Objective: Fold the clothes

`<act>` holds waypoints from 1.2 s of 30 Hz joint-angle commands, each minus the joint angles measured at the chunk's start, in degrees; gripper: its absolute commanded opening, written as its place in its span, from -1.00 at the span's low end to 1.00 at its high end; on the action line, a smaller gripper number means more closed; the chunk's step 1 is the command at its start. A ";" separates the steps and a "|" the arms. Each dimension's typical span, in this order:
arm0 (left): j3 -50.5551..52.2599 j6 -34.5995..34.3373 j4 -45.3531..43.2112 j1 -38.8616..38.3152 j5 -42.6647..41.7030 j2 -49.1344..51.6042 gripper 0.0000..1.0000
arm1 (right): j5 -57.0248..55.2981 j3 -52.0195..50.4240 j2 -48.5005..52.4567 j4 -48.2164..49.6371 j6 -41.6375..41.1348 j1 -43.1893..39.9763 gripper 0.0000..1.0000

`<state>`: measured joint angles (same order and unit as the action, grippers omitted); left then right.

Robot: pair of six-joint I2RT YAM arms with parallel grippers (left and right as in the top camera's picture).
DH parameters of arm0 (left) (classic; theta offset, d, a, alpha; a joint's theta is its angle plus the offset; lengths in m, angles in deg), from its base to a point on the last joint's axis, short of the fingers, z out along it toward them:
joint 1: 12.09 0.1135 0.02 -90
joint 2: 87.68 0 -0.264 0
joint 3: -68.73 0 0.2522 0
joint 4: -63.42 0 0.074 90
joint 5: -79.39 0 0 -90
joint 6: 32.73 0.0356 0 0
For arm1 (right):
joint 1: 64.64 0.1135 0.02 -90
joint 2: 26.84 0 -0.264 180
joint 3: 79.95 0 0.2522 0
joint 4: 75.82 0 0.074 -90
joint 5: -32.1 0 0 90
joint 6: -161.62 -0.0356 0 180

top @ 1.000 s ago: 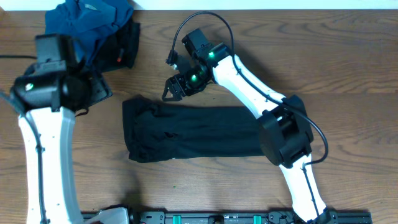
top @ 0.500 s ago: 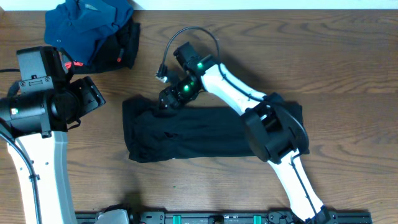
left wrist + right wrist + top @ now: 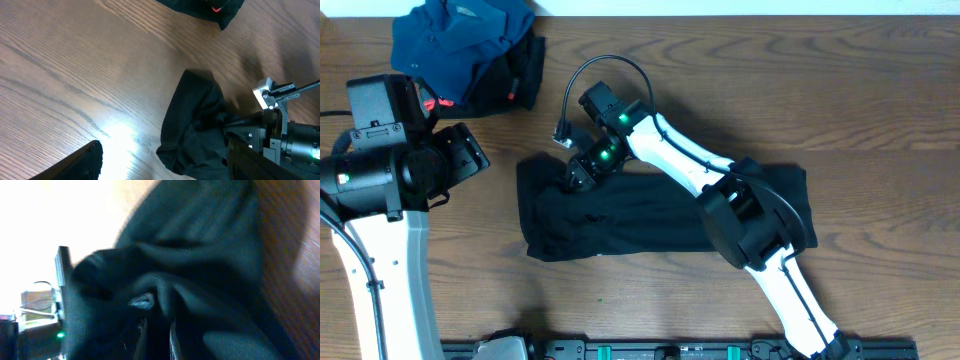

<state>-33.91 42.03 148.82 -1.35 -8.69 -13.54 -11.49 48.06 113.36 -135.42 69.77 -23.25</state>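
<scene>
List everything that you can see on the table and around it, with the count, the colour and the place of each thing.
black garment: one, black, lying as a long strip across the middle of the table
blue garment: one, dark blue, crumpled at the far left corner
small black piece: one, black with red tags, right beside the blue garment
table: one, brown wood, under everything
left arm: one, white and black, at the left edge
left gripper: one, black, open, over bare wood left of the black garment
right arm: one, white and black, reaching over the black garment
right gripper: one, black, shut on the black garment's far left edge
</scene>
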 commanded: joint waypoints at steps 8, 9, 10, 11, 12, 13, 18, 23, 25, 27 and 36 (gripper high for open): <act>-0.11 -0.50 0.11 0.22 0.70 -0.28 0.59 | -10.29 5.92 0.26 -8.72 0.63 -0.24 -0.97; -0.11 -0.50 0.11 0.22 0.70 -0.26 0.59 | -11.06 6.86 0.26 -9.79 0.63 -0.15 -0.97; -0.11 -0.50 0.11 0.22 0.68 -0.26 0.59 | -11.87 7.82 0.26 -10.88 0.63 -0.09 -0.97; -0.11 -0.50 0.11 0.22 0.70 -0.26 0.59 | -12.39 8.90 0.26 -12.20 0.63 0.00 -0.98; -0.11 -0.50 0.11 0.24 0.70 -0.26 0.59 | -12.39 9.84 0.26 -13.33 0.63 0.07 -0.97; -0.11 -0.50 0.11 0.22 0.70 -0.26 0.59 | -12.37 10.86 0.26 -14.67 0.63 0.13 -0.97; -0.11 -0.50 0.11 0.24 0.70 -0.24 0.60 | -12.09 13.40 0.26 -19.80 -0.46 0.70 -0.97; -0.11 -0.50 0.11 0.24 0.70 -0.15 0.60 | -11.23 13.44 0.26 -22.36 -1.46 1.46 -0.98; -0.11 -0.50 0.09 0.22 0.70 -0.15 0.60 | -11.61 13.44 0.26 -21.86 -0.55 1.79 -0.86; -0.11 -0.50 0.09 0.24 0.70 -0.15 0.60 | -13.60 13.44 0.28 -20.39 0.24 1.81 -0.16; -0.11 -0.50 0.15 0.22 0.70 -0.11 0.61 | -20.74 13.40 1.42 -10.78 2.36 1.36 0.67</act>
<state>-33.91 42.03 148.82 -1.35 -8.69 -13.54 -30.35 60.46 113.36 -146.70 70.14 -22.03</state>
